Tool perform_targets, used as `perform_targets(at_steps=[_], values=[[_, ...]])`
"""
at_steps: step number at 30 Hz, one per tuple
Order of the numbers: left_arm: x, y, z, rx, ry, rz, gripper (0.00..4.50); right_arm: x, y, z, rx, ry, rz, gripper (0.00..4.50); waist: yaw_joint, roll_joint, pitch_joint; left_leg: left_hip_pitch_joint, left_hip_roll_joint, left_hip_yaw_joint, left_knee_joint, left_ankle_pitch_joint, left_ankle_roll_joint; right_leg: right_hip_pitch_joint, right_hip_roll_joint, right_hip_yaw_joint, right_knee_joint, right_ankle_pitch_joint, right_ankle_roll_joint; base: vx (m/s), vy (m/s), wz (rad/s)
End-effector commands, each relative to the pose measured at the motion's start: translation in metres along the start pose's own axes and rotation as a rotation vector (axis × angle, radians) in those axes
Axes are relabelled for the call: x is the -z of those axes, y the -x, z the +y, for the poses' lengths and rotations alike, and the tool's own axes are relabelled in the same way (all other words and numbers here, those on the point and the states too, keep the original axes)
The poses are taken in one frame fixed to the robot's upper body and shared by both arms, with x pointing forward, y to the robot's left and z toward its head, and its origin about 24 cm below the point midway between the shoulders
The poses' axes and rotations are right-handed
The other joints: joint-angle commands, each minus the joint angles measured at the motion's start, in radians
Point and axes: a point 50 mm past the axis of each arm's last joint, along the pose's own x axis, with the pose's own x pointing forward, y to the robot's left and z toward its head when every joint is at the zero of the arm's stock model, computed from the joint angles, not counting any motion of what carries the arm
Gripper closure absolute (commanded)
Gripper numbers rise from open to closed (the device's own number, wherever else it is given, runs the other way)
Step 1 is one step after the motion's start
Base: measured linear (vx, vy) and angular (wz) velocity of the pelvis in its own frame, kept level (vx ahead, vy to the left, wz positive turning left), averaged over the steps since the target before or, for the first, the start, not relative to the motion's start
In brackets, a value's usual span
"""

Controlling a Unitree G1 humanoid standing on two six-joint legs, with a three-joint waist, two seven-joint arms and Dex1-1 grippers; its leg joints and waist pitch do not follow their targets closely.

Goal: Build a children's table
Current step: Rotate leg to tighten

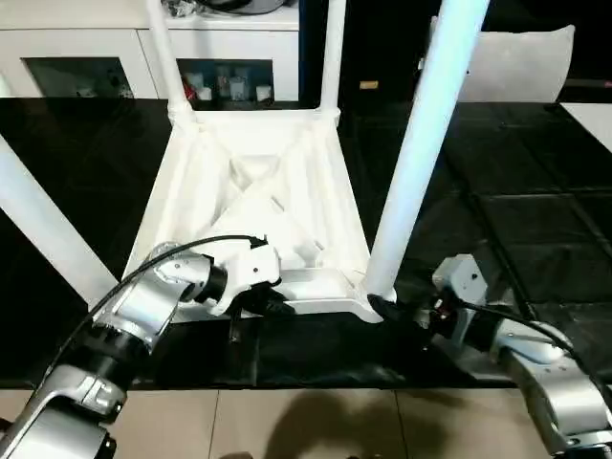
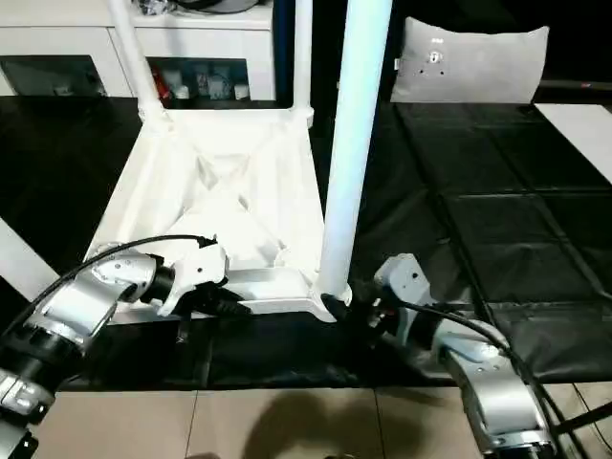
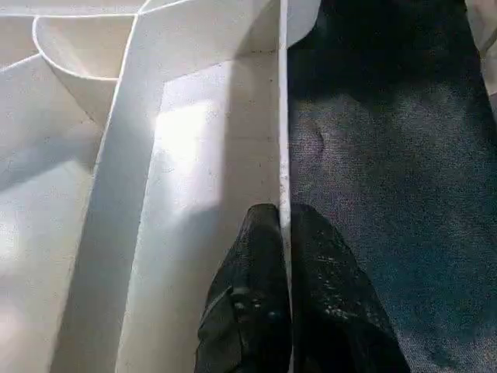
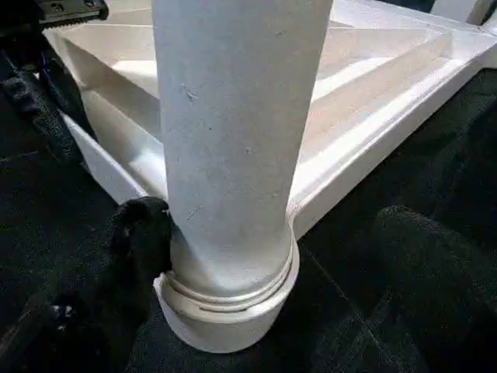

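Black mat [image 1: 535,220] covers the work table, with open room at 3 o'clock. The children's table [image 1: 258,206] lies upside down at centre. Left pincer [image 3: 285,233] pinches its near rim; right pincer [image 4: 264,256], spread, straddles the near-right leg [image 1: 421,143] at its socket.

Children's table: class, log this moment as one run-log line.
left tool: shut on tabletop rim | right tool: open around leg | leg: upright in corner socket
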Motion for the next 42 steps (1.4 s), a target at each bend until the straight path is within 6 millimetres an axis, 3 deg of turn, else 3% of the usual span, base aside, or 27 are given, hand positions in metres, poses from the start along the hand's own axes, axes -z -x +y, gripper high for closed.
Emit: perform_targets(at_steps=[1,8,14,18,21,23,26,31,34,36,38,42], values=[[-0.004,0.001,0.001,-0.036,0.019,-0.055,4.07,-0.003,0.004,-0.001,0.005,0.007,-0.018,0.0,0.0,-0.002,-0.06,-0.012,0.117,-0.048,-0.077,0.019,0.091,0.066,-0.131,0.101,-0.062,-0.109,-0.185,0.0,0.0,0.0],[-0.014,-0.008,0.0,-0.096,0.007,-0.125,3.84,-0.001,0.002,0.003,-0.011,0.003,-0.014,0.0,0.005,-0.003,-0.06,-0.013,0.114,-0.047,-0.076,0.017,0.09,0.065,-0.129,0.1,-0.068,-0.151,-0.165,0.0,0.0,0.0],[-0.009,-0.015,-0.004,-0.1,0.012,-0.111,3.84,-0.001,0.002,0.002,-0.013,0.004,-0.011,0.0,0.005,-0.004,-0.061,-0.014,0.112,-0.048,-0.075,0.014,0.098,0.065,-0.128,0.098,-0.073,-0.175,-0.145,0.0,0.0,0.0],[-0.005,-0.014,-0.005,-0.103,0.014,-0.09,3.84,-0.001,0.002,0.003,-0.016,0.004,-0.011,0.0,0.003,-0.003,-0.062,-0.013,0.114,-0.049,-0.074,0.021,0.102,0.064,-0.128,0.098,-0.068,-0.15,-0.15,0.0,0.0,0.0],[-0.002,-0.012,-0.003,-0.113,0.015,-0.071,4.09,-0.001,0.002,0.003,-0.021,0.005,-0.009,0.0,0.004,-0.008,-0.062,-0.014,0.113,-0.049,-0.075,0.025,0.104,0.065,-0.128,0.098,-0.068,-0.149,-0.152,0.0,0.0,0.0],[0.0,-0.011,-0.004,-0.109,0.007,-0.05,4.09,-0.001,0.001,0.003,-0.023,0.005,-0.009,0.0,0.003,-0.006,-0.06,-0.014,0.112,-0.049,-0.075,0.014,0.104,0.064,-0.128,0.098,-0.072,-0.173,-0.144,0.0,0.0,0.0],[0.0,-0.011,-0.004,-0.108,0.004,-0.049,4.45,-0.001,0.001,0.003,-0.028,0.006,-0.009,0.0,0.001,-0.005,-0.06,-0.014,0.113,-0.05,-0.076,0.011,0.098,0.065,-0.128,0.097,-0.073,-0.186,-0.138,0.0,0.0,0.0],[0.001,-0.011,-0.005,-0.082,0.002,-0.04,4.48,-0.003,0.0,0.004,-0.046,0.012,-0.007,0.0,-0.002,-0.003,-0.063,-0.014,0.113,-0.05,-0.073,0.037,0.107,0.064,-0.128,0.098,-0.063,-0.125,-0.157,0.0,0.0,0.0],[0.004,-0.011,-0.008,-0.049,-0.023,-0.011,4.48,-0.009,-0.001,0.002,-0.102,-0.001,-0.026,0.0,-0.006,-0.005,-0.064,-0.017,0.113,-0.051,-0.072,0.039,0.118,0.067,-0.128,0.098,-0.06,-0.107,-0.166,0.0,0.0,0.0],[0.003,-0.011,-0.013,0.026,-0.054,-0.003,4.48,-0.011,0.001,0.002,-0.229,-0.07,-0.017,0.0,-0.009,-0.007,-0.063,-0.015,0.111,-0.049,-0.072,0.029,0.125,0.069,-0.127,0.098,-0.064,-0.128,-0.166,0.0,0.0,0.0],[0.002,-0.01,-0.015,0.066,-0.077,0.0,4.48,-0.013,0.002,0.001,-0.294,-0.064,-0.018,0.0,-0.008,-0.004,-0.064,-0.016,0.114,-0.051,-0.07,0.041,0.136,0.069,-0.127,0.098,-0.06,-0.116,-0.168,0.0,0.0,0.0],[-0.003,-0.01,-0.017,0.122,-0.116,0.007,4.5,-0.016,0.001,-0.005,-0.394,-0.046,-0.022,0.4,-0.006,-0.01,-0.065,-0.015,0.112,-0.047,-0.068,0.055,0.138,0.066,-0.128,0.097,-0.059,-0.111,-0.182,0.0,0.0,0.0]])
